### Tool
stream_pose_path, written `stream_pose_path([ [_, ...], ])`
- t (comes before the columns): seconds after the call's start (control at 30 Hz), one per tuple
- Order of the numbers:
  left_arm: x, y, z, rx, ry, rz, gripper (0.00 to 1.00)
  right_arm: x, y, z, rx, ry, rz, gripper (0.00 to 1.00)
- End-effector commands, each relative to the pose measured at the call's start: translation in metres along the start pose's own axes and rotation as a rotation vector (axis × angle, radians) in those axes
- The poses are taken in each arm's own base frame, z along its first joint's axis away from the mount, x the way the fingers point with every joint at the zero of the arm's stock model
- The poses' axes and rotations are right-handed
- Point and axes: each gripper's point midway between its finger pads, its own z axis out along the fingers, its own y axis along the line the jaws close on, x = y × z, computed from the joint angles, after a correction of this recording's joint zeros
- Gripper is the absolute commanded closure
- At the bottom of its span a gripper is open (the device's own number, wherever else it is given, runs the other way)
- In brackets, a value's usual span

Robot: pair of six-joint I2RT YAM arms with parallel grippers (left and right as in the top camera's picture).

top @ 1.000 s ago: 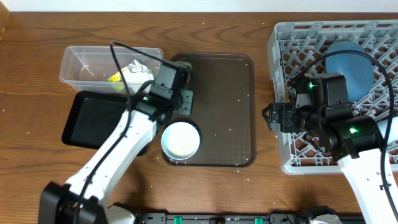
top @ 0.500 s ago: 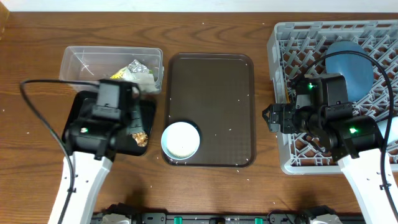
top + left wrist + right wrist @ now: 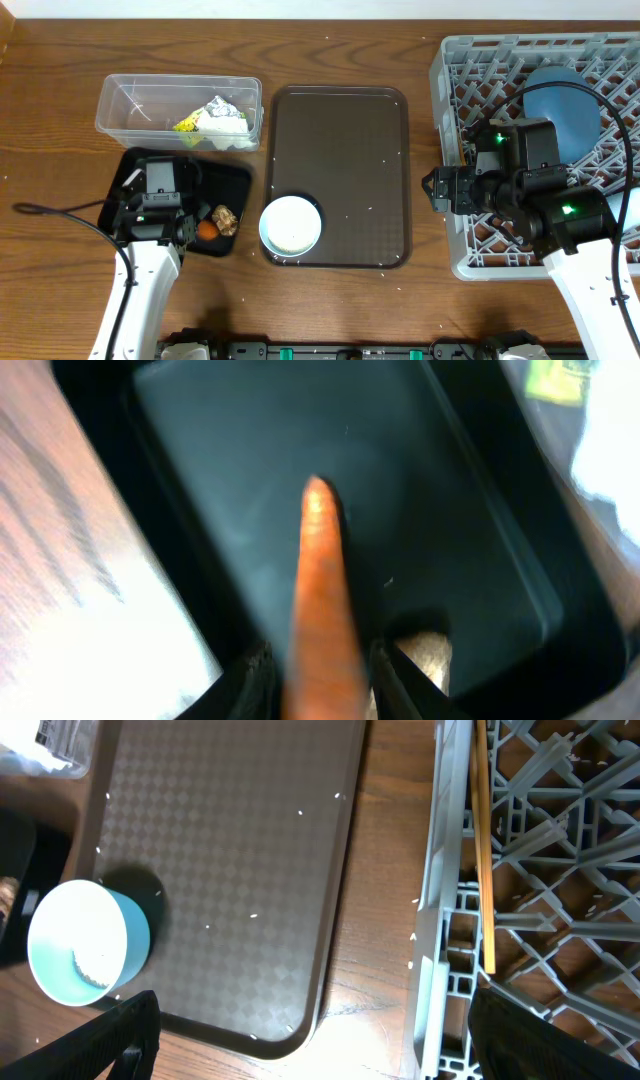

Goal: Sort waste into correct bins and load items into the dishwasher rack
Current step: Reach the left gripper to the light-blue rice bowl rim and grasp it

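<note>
My left gripper [image 3: 198,226] hangs over the shallow black tray [image 3: 150,170] and is letting go of the small orange carrot [image 3: 208,229]. In the left wrist view the carrot [image 3: 320,610] stands between the fingers [image 3: 322,678], with the brown food lump [image 3: 425,655] beside it on the tray [image 3: 250,480]. The clear tub [image 3: 125,100] holds the green-and-silver wrapper [image 3: 188,124] and the white tissue [image 3: 228,122]. The white bowl [image 3: 291,225] sits on the brown serving tray. My right gripper [image 3: 432,188] is open and empty beside the grey rack [image 3: 450,60], which holds the blue plate [image 3: 562,100] and the chopsticks [image 3: 482,840]. A light blue cup is partly in view in the rack.
The brown serving tray [image 3: 340,150] lies in the middle with loose rice grains on it. The right wrist view shows the bowl [image 3: 85,945] with rice in it, the tray's corner and the rack's left wall [image 3: 440,920].
My left arm swung from the brown serving tray leftward and down to the black tray, carrying the carrot. The right arm has not moved.
</note>
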Motion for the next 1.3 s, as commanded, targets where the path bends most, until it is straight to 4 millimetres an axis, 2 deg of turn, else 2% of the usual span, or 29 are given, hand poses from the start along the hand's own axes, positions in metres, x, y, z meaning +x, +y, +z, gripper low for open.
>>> stream_pose_path([
  [0.0,0.000,0.003,0.008,-0.007,-0.017,-0.135,0.64,-0.003,-0.005,-0.002,0.009,-0.009,0.017,0.08],
  [0.2,0.001,0.002,0.011,-0.006,-0.009,-0.077,0.61,-0.003,-0.005,-0.002,0.009,-0.009,0.017,0.08],
  [0.27,0.003,-0.010,0.004,0.057,0.015,0.001,0.61,-0.003,-0.005,-0.002,0.008,-0.009,0.017,0.08],
  [0.3,0.004,-0.019,-0.001,0.109,0.035,0.042,0.61,-0.003,-0.005,-0.002,0.008,-0.009,0.016,0.08],
  [0.4,0.009,-0.054,-0.030,0.313,0.087,0.173,0.49,-0.004,-0.001,-0.002,-0.012,-0.010,0.015,0.06],
  [0.5,0.016,-0.081,-0.063,0.511,0.106,0.318,0.47,-0.006,0.023,-0.002,-0.138,-0.013,-0.002,0.07],
  [0.57,0.025,-0.089,-0.077,0.590,0.105,0.426,0.45,-0.008,0.037,-0.002,-0.197,-0.014,-0.023,0.08],
  [0.67,0.052,-0.089,-0.087,0.638,0.160,0.582,0.43,-0.007,0.044,0.003,-0.206,-0.006,-0.046,0.08],
  [0.87,0.105,-0.077,-0.090,0.619,0.296,0.828,0.43,-0.007,0.048,0.019,-0.207,0.031,-0.005,0.10],
  [1.0,0.113,-0.070,-0.086,0.560,0.294,0.887,0.43,-0.002,0.059,0.032,-0.253,0.088,0.017,0.17],
  [1.27,0.111,-0.066,-0.084,0.531,0.281,0.895,0.42,0.035,0.099,0.080,-0.288,0.269,-0.081,0.24],
])
